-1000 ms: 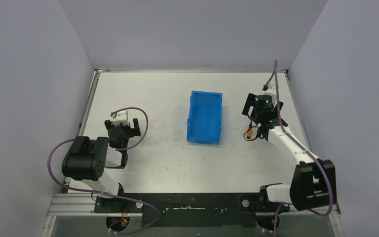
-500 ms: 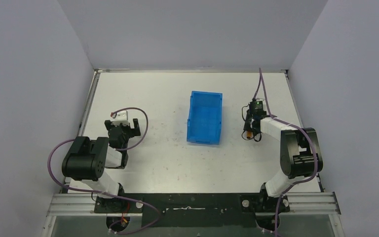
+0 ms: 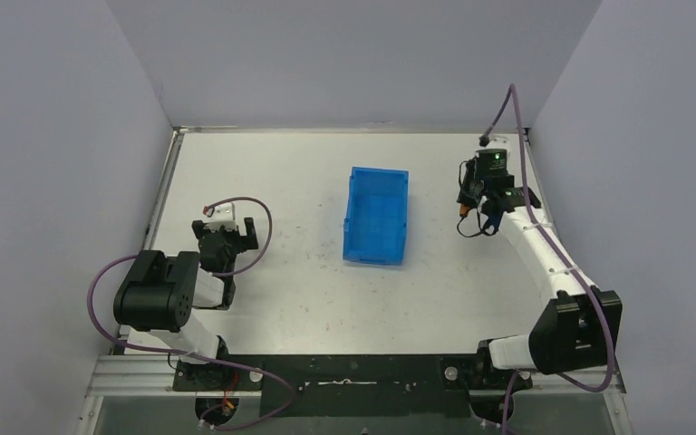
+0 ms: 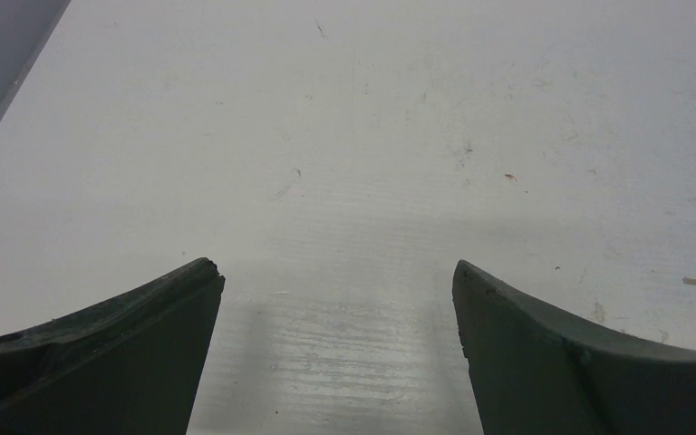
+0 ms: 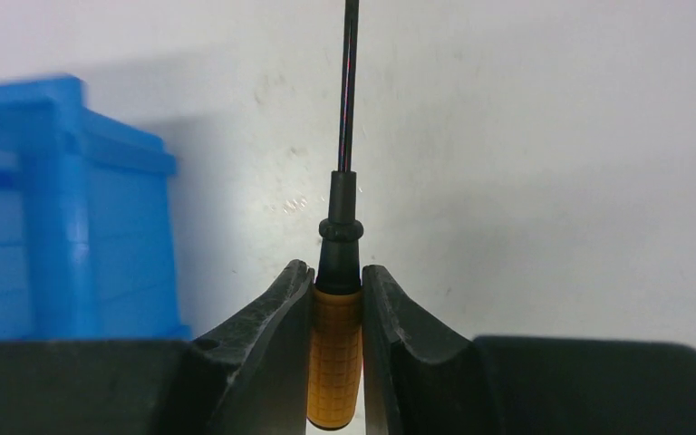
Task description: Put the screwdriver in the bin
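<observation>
1. The right hand (image 5: 337, 283) is closed tight on the screwdriver (image 5: 336, 362). Its two dark fingers (image 5: 276, 317) pinch the orange handle from both sides, with no gap left between them and the grip.
2. In the right wrist view the handle sits low in the middle of the frame. The black collar and thin shaft run straight up and out past the top edge, so I cannot see the tip.
3. From above, the screwdriver shows as a small orange spot in the right half of the picture, right of the bin (image 3: 379, 222) and well apart from it. It is not in the bin.
4. The blue bin stands on the white table (image 3: 281, 181) at the centre of the overhead view, open side up, with only its ribbed floor showing inside. One corner of it fills the left edge of the right wrist view.
5. The left hand (image 4: 335, 272) sits at the left of the overhead view, far from the bin. Its fingers are spread wide with only bare table between them, and it holds nothing.
</observation>
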Available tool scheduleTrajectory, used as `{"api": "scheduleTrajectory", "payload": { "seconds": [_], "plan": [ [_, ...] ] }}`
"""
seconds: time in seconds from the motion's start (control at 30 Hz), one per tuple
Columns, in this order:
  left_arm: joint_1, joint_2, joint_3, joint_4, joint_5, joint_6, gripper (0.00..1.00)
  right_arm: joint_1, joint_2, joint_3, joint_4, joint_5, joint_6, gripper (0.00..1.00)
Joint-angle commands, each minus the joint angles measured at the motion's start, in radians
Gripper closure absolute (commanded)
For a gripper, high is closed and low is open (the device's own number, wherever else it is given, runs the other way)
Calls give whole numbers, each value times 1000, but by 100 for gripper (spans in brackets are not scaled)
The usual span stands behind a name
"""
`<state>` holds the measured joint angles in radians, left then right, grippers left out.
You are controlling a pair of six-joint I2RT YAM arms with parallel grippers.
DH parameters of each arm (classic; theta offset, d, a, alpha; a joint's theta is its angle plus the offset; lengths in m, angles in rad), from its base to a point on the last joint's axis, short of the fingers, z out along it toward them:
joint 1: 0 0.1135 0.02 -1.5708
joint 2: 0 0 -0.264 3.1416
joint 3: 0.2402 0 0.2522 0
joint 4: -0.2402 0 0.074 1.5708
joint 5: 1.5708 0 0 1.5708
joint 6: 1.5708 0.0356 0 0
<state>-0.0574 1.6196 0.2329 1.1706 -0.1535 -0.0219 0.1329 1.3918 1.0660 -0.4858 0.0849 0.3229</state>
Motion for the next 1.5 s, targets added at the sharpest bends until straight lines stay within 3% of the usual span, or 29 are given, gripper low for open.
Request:
{"api": "scheduleTrajectory", "payload": {
  "seconds": [0.0,0.23,0.5,0.77,1.2,1.37,1.47],
  "plan": [
    [-2,-7,22,38,-2,-5,3,47,-96,156,-117,73,5,100],
    [-2,-6,22,38,-2,-5,3,256,-109,321,-128,126,71,100],
    [-2,-7,22,39,-3,-4,3,493,5,314,22,132,103,100],
    [-2,-7,22,39,-3,-5,3,512,195,206,133,32,120,100],
    [-2,-6,22,39,-3,-5,3,504,477,206,181,3,126,100],
    [-2,-7,23,39,-3,-5,3,501,494,223,183,9,139,85],
    [-2,-7,22,39,-3,-4,3,500,479,237,175,16,142,66]
  ]
}}
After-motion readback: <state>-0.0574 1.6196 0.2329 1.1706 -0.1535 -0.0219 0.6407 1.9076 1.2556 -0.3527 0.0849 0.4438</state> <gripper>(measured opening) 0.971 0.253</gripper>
